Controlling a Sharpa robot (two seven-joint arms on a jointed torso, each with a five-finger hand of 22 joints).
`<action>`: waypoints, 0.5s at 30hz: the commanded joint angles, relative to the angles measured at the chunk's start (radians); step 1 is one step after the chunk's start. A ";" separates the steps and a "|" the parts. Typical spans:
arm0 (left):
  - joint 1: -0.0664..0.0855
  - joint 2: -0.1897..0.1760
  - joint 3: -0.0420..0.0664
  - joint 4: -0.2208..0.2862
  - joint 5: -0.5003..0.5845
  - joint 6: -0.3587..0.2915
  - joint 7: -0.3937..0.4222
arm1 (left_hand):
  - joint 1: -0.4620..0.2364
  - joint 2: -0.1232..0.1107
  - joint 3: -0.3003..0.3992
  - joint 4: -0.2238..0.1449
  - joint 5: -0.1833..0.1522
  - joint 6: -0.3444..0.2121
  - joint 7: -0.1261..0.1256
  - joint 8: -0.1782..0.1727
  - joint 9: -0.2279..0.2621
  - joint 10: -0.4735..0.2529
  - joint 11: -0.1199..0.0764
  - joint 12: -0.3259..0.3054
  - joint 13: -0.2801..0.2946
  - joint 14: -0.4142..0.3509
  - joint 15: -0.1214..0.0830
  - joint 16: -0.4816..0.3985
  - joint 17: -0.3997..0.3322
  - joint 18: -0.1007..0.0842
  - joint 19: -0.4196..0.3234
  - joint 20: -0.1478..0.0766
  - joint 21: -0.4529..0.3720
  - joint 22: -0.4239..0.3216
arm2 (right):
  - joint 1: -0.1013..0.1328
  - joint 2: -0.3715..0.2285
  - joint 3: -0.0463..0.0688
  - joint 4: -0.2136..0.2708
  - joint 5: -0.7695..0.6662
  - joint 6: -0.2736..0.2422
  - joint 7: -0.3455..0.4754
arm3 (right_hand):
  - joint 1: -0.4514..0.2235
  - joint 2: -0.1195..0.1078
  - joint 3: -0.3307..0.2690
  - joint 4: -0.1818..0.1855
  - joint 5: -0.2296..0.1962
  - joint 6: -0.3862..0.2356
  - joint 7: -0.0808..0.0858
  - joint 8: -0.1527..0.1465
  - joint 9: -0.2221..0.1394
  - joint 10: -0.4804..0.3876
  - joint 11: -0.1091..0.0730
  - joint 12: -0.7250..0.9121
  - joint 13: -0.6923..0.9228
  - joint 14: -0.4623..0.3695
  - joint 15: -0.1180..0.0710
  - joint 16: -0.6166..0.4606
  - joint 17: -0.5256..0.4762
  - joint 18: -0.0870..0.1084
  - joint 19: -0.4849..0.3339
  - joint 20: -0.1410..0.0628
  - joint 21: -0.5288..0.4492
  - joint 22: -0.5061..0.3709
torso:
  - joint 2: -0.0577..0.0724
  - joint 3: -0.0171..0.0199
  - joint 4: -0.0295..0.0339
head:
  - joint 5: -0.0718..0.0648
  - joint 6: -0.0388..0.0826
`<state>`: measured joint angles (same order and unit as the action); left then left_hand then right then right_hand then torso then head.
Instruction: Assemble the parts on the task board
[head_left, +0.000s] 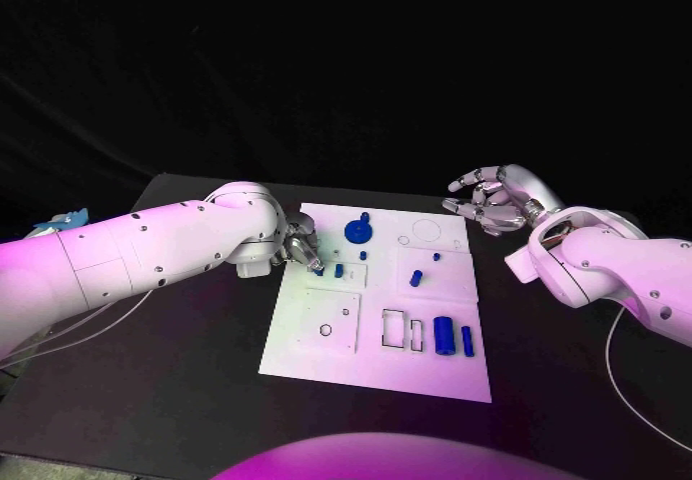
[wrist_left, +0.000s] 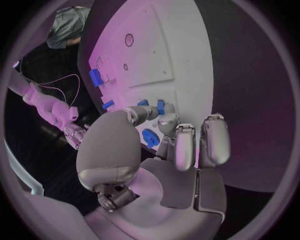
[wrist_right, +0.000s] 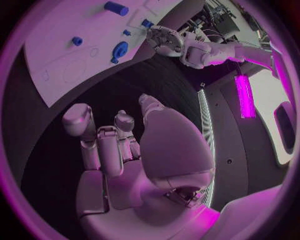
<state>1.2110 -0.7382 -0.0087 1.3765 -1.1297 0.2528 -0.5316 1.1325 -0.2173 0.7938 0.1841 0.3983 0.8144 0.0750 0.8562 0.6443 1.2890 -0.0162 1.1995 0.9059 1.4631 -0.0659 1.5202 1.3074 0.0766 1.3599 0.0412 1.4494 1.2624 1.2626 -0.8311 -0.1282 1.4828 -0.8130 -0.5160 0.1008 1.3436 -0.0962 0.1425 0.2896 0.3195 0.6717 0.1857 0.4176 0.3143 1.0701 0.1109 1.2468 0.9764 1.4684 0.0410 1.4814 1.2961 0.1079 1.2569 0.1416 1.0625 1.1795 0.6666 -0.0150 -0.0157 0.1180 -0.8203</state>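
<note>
White task board (head_left: 325, 345) carries scattered blue parts (head_left: 444, 334); at its left edge, toward the far end, the left hand (head_left: 300, 252) pinches a small blue peg (head_left: 319, 270). Off the board's far-right corner, the right hand (head_left: 495, 200) hovers, fingers loosely curled around nothing.

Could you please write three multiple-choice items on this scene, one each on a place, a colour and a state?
1. Where is the left hand?
A. over the board's left edge
B. off the table
C. at the board's near right corner

2. What colour are the parts on the board?
A. red
B. blue
C. yellow

3. How is the right hand?
A. gripping a part
B. pressed flat on the board
C. raised, holding nothing

Key: 1 A, its fingers reach the small parts near that edge; 2 B, every piece is blue; 3 C, it hovers past the board's far right corner, fingers apart.
</note>
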 joint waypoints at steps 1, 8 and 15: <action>-0.007 0.002 -0.005 -0.002 -0.007 0.023 -0.016 | -0.007 0.001 0.166 -0.171 0.005 0.008 -0.013 0.004 0.001 0.008 0.000 0.004 0.001 0.081 -0.007 0.006 0.151 -0.007 0.006 -0.001 0.007 0.002 | -0.001 0.000 0.000 0.000 -0.004 0.011 0.002 | -0.013 0.000 0.004 0.000 0.006 -0.005 0.012 0.004 -0.001 -0.007 0.003 -0.003 -0.001 0.023 -0.004 -0.004 -0.002 0.014 -0.005 -0.001 -0.004 -0.002 | 0.000 -0.0003 0.0000 | 0.001 0.000; -0.007 0.002 -0.005 -0.002 -0.008 0.017 -0.014 | -0.009 0.001 0.166 -0.172 0.010 0.009 -0.014 0.005 0.000 0.010 -0.001 0.005 0.003 0.081 -0.008 0.008 0.154 -0.007 0.008 -0.001 0.007 0.004 | -0.001 0.000 0.000 0.000 -0.004 0.011 0.002 | -0.017 0.000 0.004 -0.001 0.008 -0.006 0.012 0.007 -0.003 -0.008 0.002 -0.002 -0.002 0.023 -0.005 -0.005 -0.003 0.014 -0.005 -0.002 -0.007 -0.002 | 0.001 0.0000 -0.0002 | 0.001 -0.001; -0.007 0.004 -0.005 0.003 -0.006 0.023 -0.007 | -0.021 0.001 0.159 -0.172 0.017 0.017 -0.017 0.008 -0.003 0.024 -0.003 0.018 0.025 0.085 -0.009 0.013 0.167 -0.009 0.012 -0.003 0.010 0.010 | -0.001 0.000 0.000 0.000 -0.004 0.011 0.002 | -0.017 0.000 0.004 -0.001 0.008 -0.006 0.012 0.007 -0.003 -0.008 0.002 -0.002 -0.002 0.023 -0.005 -0.005 -0.003 0.014 -0.005 -0.002 -0.007 -0.002 | 0.000 0.0006 -0.0004 | 0.001 -0.002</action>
<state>1.2108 -0.7374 -0.0086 1.3772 -1.1313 0.2517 -0.5322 1.1156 -0.2212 0.7908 0.1811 0.4105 0.8212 0.0712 0.8573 0.6442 1.3055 -0.0181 1.2130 0.9270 1.4669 -0.0696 1.5296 1.3073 0.0765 1.3634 0.0377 1.4533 1.2714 1.2626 -0.8311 -0.1282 1.4827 -0.8129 -0.5160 0.1008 1.3329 -0.0963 0.1425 0.2896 0.3251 0.6717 0.1857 0.4176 0.3117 1.0701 0.1109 1.2468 0.9751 1.4684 0.0410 1.4814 1.2942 0.1078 1.2569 0.1416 1.0626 1.1787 0.6670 -0.0151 -0.0158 0.1195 -0.8218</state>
